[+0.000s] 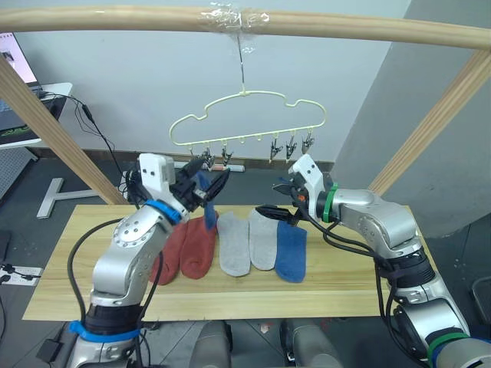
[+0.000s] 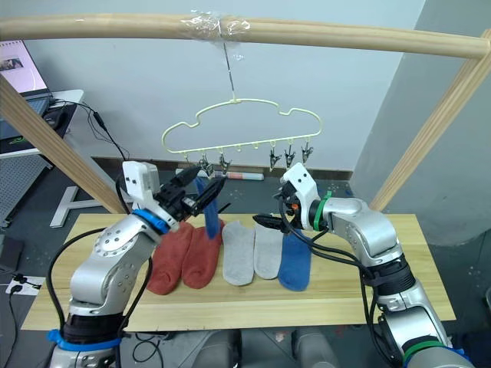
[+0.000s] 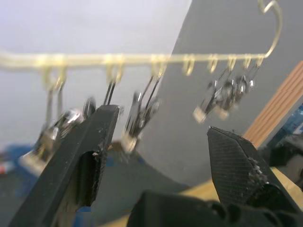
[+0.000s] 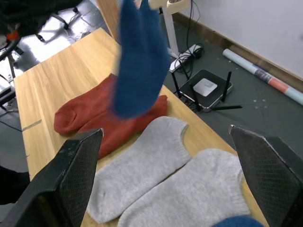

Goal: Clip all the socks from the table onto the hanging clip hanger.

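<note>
Socks: you have one blue sock (image 2: 210, 212) hanging at the clip hanger (image 2: 242, 130), five on the table (image 2: 368, 299); left gripper (image 1: 202, 186) and right gripper (image 1: 278, 201) both open, empty

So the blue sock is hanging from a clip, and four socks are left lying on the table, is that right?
Not quite: five socks are left on the table, two rust-red, two grey and one blue, as the left eye view shows. The blue sock does hang from a clip.
</note>
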Robot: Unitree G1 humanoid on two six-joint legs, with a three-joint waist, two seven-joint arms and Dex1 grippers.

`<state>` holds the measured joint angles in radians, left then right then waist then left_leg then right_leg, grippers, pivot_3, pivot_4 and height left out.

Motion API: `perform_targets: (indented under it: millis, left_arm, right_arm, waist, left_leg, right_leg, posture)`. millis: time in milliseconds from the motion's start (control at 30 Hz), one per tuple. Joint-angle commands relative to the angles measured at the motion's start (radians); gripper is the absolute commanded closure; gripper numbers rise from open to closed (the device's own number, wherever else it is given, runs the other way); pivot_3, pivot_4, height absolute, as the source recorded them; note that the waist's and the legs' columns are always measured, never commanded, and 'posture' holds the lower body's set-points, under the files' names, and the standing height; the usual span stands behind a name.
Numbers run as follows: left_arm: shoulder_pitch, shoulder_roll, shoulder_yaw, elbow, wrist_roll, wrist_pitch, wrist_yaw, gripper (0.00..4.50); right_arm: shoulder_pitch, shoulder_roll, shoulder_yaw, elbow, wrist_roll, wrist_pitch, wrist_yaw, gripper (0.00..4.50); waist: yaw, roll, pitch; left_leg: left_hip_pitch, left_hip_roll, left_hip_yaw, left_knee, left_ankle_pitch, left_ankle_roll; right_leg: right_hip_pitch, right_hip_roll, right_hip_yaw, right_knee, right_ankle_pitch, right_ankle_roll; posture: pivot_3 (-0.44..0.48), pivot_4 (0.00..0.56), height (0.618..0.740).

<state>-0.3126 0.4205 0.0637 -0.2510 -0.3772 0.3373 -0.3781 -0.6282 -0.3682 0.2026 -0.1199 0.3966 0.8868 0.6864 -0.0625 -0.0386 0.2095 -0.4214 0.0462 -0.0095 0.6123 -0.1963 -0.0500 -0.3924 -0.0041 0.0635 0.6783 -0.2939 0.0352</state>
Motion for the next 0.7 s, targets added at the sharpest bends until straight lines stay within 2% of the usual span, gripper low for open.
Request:
perform_targets:
  millis: [33,133,433,567,700]
  left_arm:
    - [-0.01,-0.013,-0.006,0.044,0.086,-0.072,0.031,1.09]
    - [-0.011,-0.022,-0.006,0.078,0.123,-0.1,0.036,1.09]
    - [-0.031,-0.069,0.009,0.133,0.119,-0.118,0.023,1.09]
    - [-0.048,-0.087,0.012,0.155,0.121,-0.118,0.03,1.84]
    - [-0.052,-0.097,0.015,0.155,0.128,-0.125,0.038,1.84]
  right_arm:
    - [-0.006,-0.009,-0.043,-0.061,0.014,-0.009,-0.01,0.03]
    - [-0.002,-0.011,-0.053,-0.071,0.011,-0.007,-0.024,0.03]
    - [-0.01,-0.03,-0.089,-0.114,0.041,0.01,-0.029,0.03]
    - [-0.011,-0.062,-0.093,-0.139,0.05,0.011,-0.004,0.0]
    - [-0.015,-0.073,-0.098,-0.145,0.056,0.013,-0.001,0.0]
  waist:
    - [-0.001,0.0,0.0]
    - [-0.001,0.0,0.0]
    - [-0.002,0.0,0.0]
    - [-0.003,0.0,0.0]
    - [-0.005,0.0,0.0]
  left_leg:
    - [0.0,0.0,0.0,0.0,0.0,0.0]
    - [0.0,0.0,0.0,0.0,0.0,0.0]
    - [-0.004,0.0,0.0,0.001,0.0,0.0]
    - [-0.004,0.0,-0.001,0.001,0.0,0.0]
    - [-0.004,0.0,-0.001,0.002,0.0,0.0]
  right_leg:
    - [0.0,0.0,0.0,0.0,0.0,0.0]
    - [0.0,0.0,0.0,0.0,0.0,0.0]
    - [-0.003,0.0,-0.001,0.0,0.0,0.0]
    - [-0.003,0.0,-0.001,0.001,0.0,0.0]
    - [-0.003,0.0,-0.001,0.001,0.0,0.0]
  posture:
    - [-0.083,0.179,0.74]
    - [-0.083,0.179,0.74]
    - [-0.097,0.183,0.74]
    - [-0.1,0.187,0.74]
    - [-0.106,0.189,0.74]
